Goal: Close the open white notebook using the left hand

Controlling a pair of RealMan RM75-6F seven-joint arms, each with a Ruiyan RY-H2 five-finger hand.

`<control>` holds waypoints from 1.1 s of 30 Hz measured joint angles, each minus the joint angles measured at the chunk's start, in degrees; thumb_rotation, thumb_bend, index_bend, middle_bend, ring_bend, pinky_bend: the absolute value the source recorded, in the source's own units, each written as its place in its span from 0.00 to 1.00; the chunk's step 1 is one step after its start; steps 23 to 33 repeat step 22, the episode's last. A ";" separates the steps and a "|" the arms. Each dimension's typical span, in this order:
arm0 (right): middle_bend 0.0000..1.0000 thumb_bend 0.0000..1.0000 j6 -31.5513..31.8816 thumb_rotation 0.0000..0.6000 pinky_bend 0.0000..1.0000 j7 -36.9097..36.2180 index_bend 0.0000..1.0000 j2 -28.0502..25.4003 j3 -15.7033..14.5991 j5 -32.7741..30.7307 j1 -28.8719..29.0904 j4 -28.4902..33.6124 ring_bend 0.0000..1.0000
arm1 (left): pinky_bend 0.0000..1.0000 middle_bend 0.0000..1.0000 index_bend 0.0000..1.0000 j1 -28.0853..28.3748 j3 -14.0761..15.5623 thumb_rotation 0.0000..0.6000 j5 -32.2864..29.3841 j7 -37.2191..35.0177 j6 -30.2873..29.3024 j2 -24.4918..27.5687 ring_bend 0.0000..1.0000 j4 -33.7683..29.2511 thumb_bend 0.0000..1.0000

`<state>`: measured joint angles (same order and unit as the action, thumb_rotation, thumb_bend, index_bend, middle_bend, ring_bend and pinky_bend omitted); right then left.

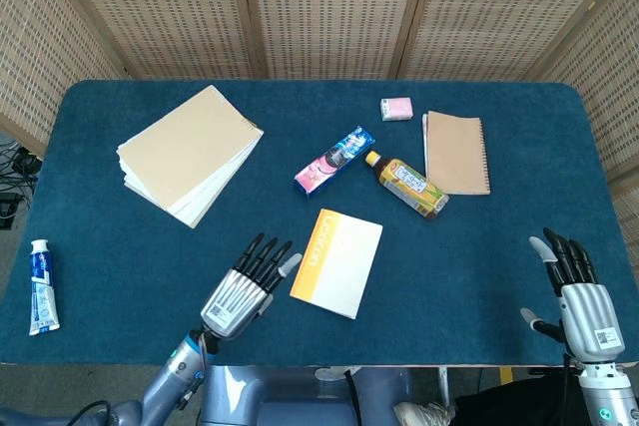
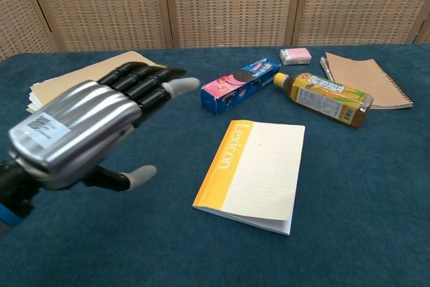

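Note:
The white notebook (image 1: 337,261) (image 2: 254,173) lies closed and flat on the blue table, its cream cover with an orange spine strip facing up. My left hand (image 1: 243,285) (image 2: 84,126) hovers just left of it, apart from the cover, fingers stretched out and spread, holding nothing. At the table's front right edge my right hand (image 1: 579,291) is raised with fingers extended and empty; the chest view does not show it.
A stack of tan notebooks (image 1: 190,152) lies at the back left. A cookie box (image 1: 334,161), a tea bottle (image 1: 406,185), a pink eraser (image 1: 396,108) and a brown spiral notebook (image 1: 456,152) sit behind the white notebook. A toothpaste tube (image 1: 41,286) lies at far left.

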<state>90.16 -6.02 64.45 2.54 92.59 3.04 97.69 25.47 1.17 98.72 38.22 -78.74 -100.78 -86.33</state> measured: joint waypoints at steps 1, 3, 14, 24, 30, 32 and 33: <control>0.00 0.09 0.01 1.00 0.00 0.09 0.00 0.01 0.03 -0.04 0.00 0.00 0.00 | 0.00 0.00 0.00 -0.63 0.22 1.00 -0.48 -0.01 -0.38 1.40 0.00 -1.17 0.28; 0.00 0.09 -0.02 1.00 0.00 0.34 0.00 0.05 0.08 -0.14 0.00 -0.01 0.00 | 0.00 0.00 0.00 -2.15 0.80 1.00 -1.46 -0.39 -1.51 4.89 0.00 -3.78 0.27; 0.00 0.09 0.59 1.00 0.00 2.03 0.00 0.14 0.45 -0.35 -0.24 -0.20 0.00 | 0.00 0.00 0.00 -9.89 4.01 1.00 -2.97 -8.25 -9.62 20.39 0.00 -9.32 0.23; 0.00 0.09 -0.86 1.00 0.00 5.56 0.00 -0.44 0.33 -0.74 0.12 -1.35 0.00 | 0.00 0.00 0.00 -15.28 6.17 1.00 -6.39 -13.96 -12.48 26.02 0.00 -11.30 0.22; 0.00 0.09 -0.86 1.00 0.00 5.56 0.00 -0.44 0.33 -0.74 0.12 -1.35 0.00 | 0.00 0.00 0.00 -15.28 6.17 1.00 -6.39 -13.96 -12.48 26.02 0.00 -11.30 0.22; 0.00 0.09 -0.86 1.00 0.00 5.56 0.00 -0.44 0.33 -0.74 0.12 -1.35 0.00 | 0.00 0.00 0.00 -15.28 6.17 1.00 -6.39 -13.96 -12.48 26.02 0.00 -11.30 0.22; 0.00 0.09 -0.86 1.00 0.00 5.56 0.00 -0.44 0.33 -0.74 0.12 -1.35 0.00 | 0.00 0.00 0.00 -15.28 6.17 1.00 -6.39 -13.96 -12.48 26.02 0.00 -11.30 0.22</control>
